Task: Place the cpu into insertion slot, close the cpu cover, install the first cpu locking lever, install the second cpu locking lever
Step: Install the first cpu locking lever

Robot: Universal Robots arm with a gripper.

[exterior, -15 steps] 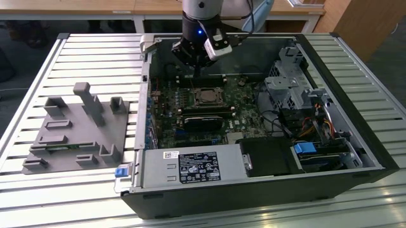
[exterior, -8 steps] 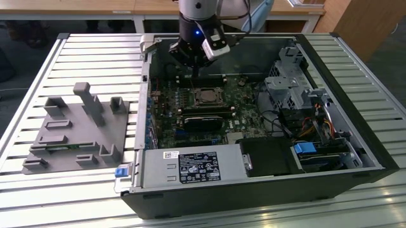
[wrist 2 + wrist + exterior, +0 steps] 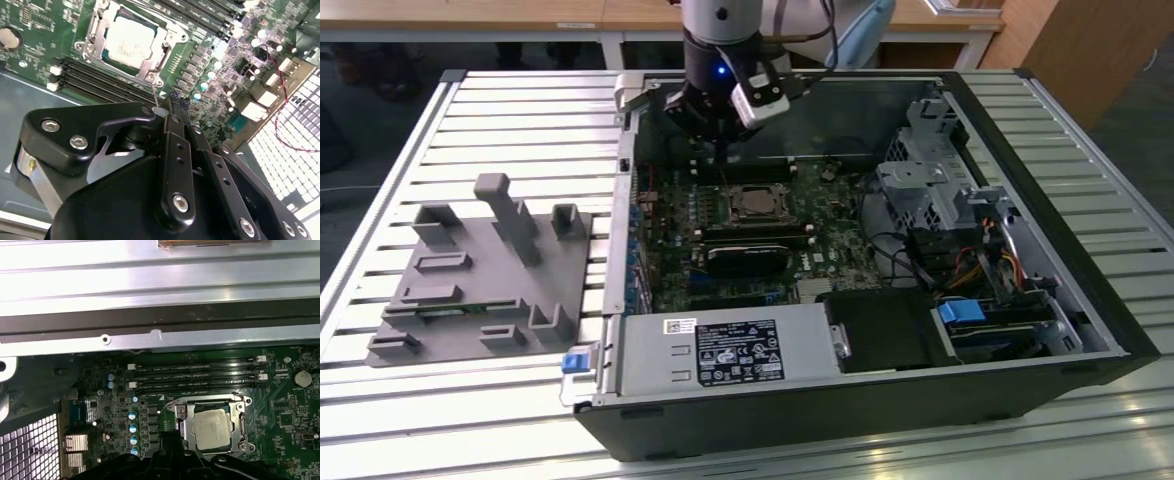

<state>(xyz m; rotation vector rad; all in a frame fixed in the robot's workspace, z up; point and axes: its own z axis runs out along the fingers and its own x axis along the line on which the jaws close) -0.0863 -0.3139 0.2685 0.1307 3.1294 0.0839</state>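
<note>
Robot at work in an open computer: on the exterior view's left, a grey fixture block (image 3: pixel 480 270) sits on the slatted table (image 3: pixel 520 100), bare slats all round it, close beside the computer case (image 3: pixel 1067 260). Just inside the case's left wall, my gripper (image 3: pixel 720 158) hangs over the motherboard (image 3: pixel 834 215), near the wall farthest from the camera, with open air around my wrist above the rim.

In the second wrist view, my fingers (image 3: pixel 172 150) are drawn together, no gap showing at the tips. A thin wire locking lever (image 3: pixel 155 92) rises from a corner of the socket to meet them. Whether I pinch it or only touch it, I cannot tell.

The cpu (image 3: pixel 131 42) lies seated in the insertion slot (image 3: pixel 207 406), and the cpu cover (image 3: pixel 95 37) is folded flat over it, its metal frame bordering the silvery top. In the first wrist view, long memory slots (image 3: pixel 195 375) fill the strip between the socket and the case's metal edge (image 3: pixel 150 335), leaving little free board there.

In the exterior view, a black card (image 3: pixel 747 255) lies just on the camera's side of the socket. Farther right, the metal drive cage (image 3: pixel 921 190) and bundled cables (image 3: pixel 974 265) crowd that side. A labelled power supply box (image 3: pixel 727 350) closes off the near edge.
</note>
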